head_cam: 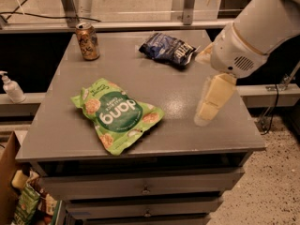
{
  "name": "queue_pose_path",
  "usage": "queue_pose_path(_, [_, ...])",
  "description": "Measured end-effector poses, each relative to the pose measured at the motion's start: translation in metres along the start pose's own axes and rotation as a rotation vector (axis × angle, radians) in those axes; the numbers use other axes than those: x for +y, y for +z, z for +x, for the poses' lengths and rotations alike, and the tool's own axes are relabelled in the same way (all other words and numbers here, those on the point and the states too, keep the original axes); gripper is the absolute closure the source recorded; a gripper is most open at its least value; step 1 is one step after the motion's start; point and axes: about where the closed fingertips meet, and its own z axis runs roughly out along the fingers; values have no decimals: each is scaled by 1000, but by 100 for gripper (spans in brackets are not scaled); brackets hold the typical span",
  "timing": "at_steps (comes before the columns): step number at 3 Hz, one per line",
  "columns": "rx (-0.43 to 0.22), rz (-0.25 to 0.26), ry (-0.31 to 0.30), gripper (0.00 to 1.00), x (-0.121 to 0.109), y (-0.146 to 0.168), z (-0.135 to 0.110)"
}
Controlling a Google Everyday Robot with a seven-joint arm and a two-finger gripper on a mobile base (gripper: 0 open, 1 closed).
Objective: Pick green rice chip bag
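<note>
Item 1: your desk (197,139), with a grey top and drawers (145,187) below its front edge.

Item 2: the green rice chip bag (117,114). It lies flat near the front-left corner, its white lettering upside down to you and one corner close to the front edge.

Item 3: the gripper (206,114), cream-coloured, on the white arm (262,27). It points down over the right side of the desk about midway between the back and front edges. It is well apart from the green bag and touches neither bag. It stands fully open.

Item 4: a dark blue chip bag (168,49), near the back edge, right of centre.

Item 5: a can (87,41), upright at the back-left corner.

Item 6: a pump bottle (11,87), on a ledge beyond the left edge.
</note>
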Motion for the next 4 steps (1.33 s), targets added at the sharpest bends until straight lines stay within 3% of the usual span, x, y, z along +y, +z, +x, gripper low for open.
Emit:
queue_pose_path(2, [-140,-126,10,0,38,54,-59])
queue_pose_path(3, [-196,-163,-3,0,51,80,-88])
queue_pose_path(4, [-196,-163,-3,0,51,80,-88])
